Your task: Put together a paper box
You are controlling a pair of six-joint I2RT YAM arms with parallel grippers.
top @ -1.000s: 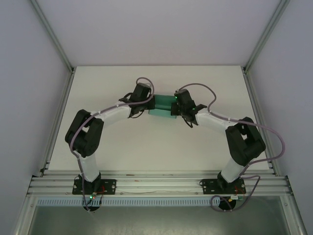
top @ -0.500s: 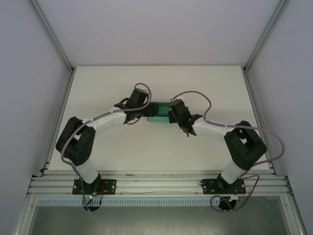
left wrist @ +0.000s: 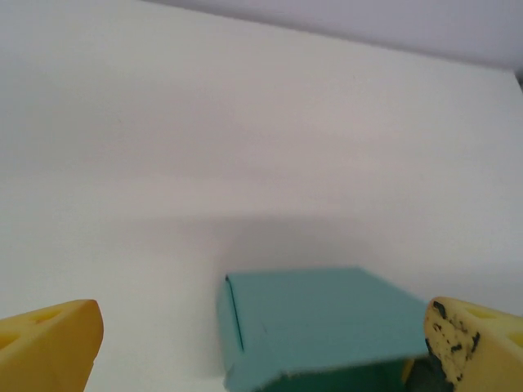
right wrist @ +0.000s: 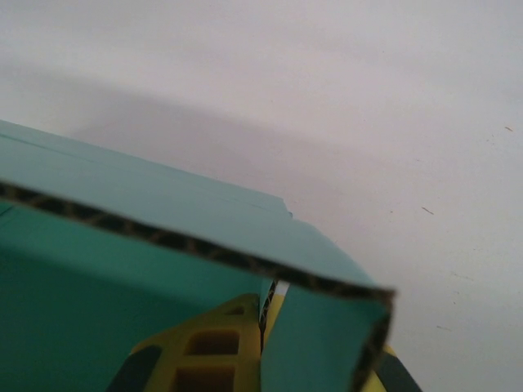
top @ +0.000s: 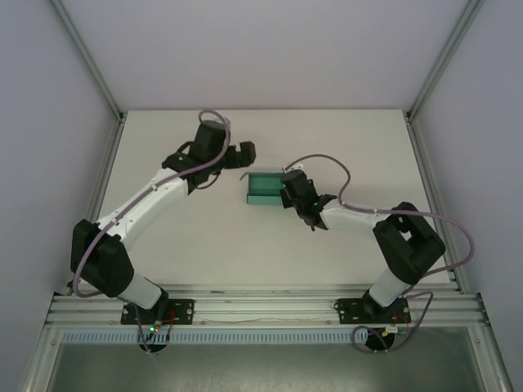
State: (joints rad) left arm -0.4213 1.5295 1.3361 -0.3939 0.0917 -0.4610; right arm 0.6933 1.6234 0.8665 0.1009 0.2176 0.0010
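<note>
The teal-green paper box [top: 263,189] lies folded up as a small open-topped box at the table's middle. My right gripper [top: 288,193] is shut on its right-hand wall. In the right wrist view a yellow finger [right wrist: 214,353] sits inside the box [right wrist: 122,278], pressed against that wall, whose corrugated edge runs across the frame. My left gripper [top: 245,152] hangs open, up and to the left of the box and apart from it. Through the left wrist view its yellow fingertips [left wrist: 49,341] stand wide apart, with the box [left wrist: 315,314] lying beyond them, untouched.
The white table [top: 180,237] is bounded by aluminium frame rails [top: 96,192] at left and right and a rail along the near edge [top: 261,298]. The right arm's cable [top: 331,167] loops above its wrist.
My left gripper has let go of the box's left end, opened and pulled back up and to the left. The right gripper has kept its hold and shifted slightly left with the box.
</note>
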